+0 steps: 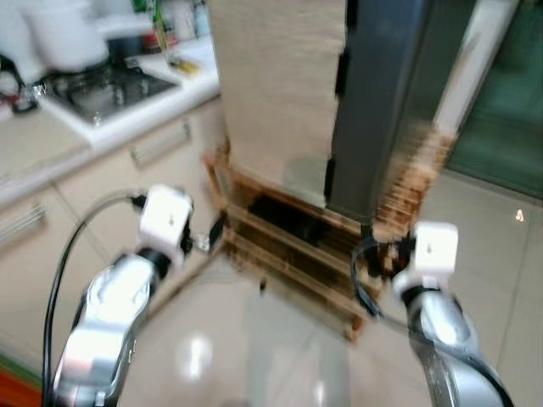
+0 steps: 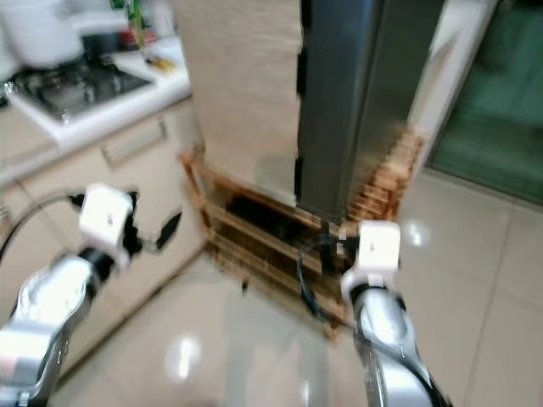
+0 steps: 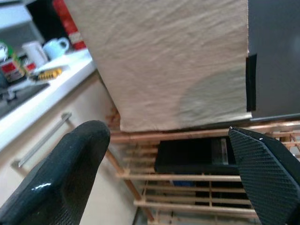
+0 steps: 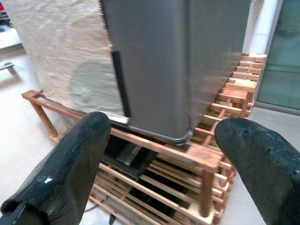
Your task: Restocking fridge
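- One fridge [image 1: 373, 102], tall and dark grey, stands on one slatted wooden rack [image 1: 288, 254] on the tiled floor [image 1: 254, 348]; its side is covered by a beige textured panel [image 1: 271, 85].
- Two grippers are raised toward it: the left gripper [image 3: 168, 173] faces the beige panel, and the right gripper [image 4: 164, 164] faces the fridge's grey front corner.
- Both pairs of fingers are spread wide apart with nothing between them.
- One black box [image 3: 197, 154] lies inside the rack under the fridge.
- To the robot's left runs one counter [image 1: 127, 110] with a gas hob [image 1: 102, 89].
- The left wrist view adds two mugs [image 3: 56, 47] on the counter and one drawer handle [image 3: 44, 140].
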You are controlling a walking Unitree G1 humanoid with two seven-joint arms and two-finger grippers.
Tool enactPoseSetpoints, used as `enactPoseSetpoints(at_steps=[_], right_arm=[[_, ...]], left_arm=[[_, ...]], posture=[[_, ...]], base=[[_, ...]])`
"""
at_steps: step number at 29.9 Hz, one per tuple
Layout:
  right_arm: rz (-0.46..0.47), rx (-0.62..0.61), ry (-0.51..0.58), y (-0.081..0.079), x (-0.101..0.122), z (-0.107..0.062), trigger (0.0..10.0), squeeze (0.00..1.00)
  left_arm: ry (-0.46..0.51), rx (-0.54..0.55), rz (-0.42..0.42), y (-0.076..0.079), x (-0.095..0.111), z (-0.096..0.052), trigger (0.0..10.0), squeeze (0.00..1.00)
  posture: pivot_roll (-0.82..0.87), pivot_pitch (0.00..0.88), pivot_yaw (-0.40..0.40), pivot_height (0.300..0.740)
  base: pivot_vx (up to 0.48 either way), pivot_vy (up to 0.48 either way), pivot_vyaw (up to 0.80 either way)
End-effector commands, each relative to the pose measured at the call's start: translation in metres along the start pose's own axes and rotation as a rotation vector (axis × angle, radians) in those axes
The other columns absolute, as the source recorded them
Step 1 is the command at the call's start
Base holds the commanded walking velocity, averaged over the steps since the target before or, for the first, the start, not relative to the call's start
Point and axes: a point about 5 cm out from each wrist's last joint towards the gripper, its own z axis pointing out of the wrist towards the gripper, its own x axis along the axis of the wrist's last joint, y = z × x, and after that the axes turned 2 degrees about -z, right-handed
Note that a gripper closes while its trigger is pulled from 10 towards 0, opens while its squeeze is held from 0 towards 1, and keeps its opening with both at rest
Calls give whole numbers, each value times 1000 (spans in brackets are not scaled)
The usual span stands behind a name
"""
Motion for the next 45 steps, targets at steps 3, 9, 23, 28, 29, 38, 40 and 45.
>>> enactPoseSetpoints(at_steps=[3,9,23,28,29,38,40,45], right_arm=[[4,27,35,-7,10,3,10000,0],[-1,44,56,-8,15,5,10000,0],[-13,20,55,-7,18,5,10000,0],[-13,0,66,-4,23,3,10000,0],[-13,-1,66,-3,23,3,10000,0],[-22,-6,67,-1,25,0,10000,0],[-35,16,64,-2,28,1,10000,0],[-44,32,57,0,30,2,10000,0]], left_arm=[[-4,43,6,-7,1,0,10000,0],[4,63,17,-6,4,3,10000,0],[72,42,-11,-8,20,23,10000,0],[84,16,12,-8,24,35,10000,0],[85,16,11,-8,24,36,10000,0],[104,8,0,-5,27,43,10000,0],[93,37,-22,-3,20,39,10000,0],[89,66,-40,1,16,35,10000,0]], posture=[[123,0,77,740],[122,0,73,740],[94,0,80,740],[83,0,82,740],[83,0,82,740],[61,0,62,740],[56,0,31,740],[69,0,-30,740]], base=[[0,317,-533],[0,-149,0],[0,211,-246],[0,469,-800],[0,469,-800],[0,471,-800],[0,472,-800],[0,472,-800]])
